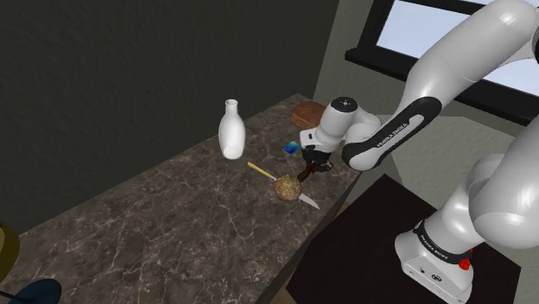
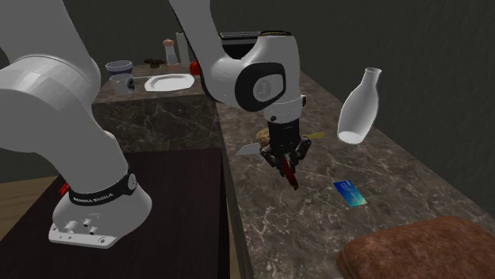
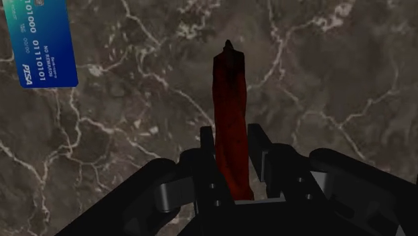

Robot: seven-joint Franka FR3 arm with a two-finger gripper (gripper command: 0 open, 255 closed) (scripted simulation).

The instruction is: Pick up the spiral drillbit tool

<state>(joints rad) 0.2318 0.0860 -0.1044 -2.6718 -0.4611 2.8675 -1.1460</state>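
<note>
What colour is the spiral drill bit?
The spiral drill bit is dark red, clearest in the wrist view.

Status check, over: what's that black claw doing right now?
Gripper shut on red drill bit. Bit points down at marble counter. Blue card lies alongside, apart from the bit.

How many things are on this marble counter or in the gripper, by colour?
White: 1, vase
Blue: 1, card
Dark red: 1, drill bit in the gripper
Brown: 2, round lump, slab
Yellow-handled: 1, knife
Total: 6
</note>
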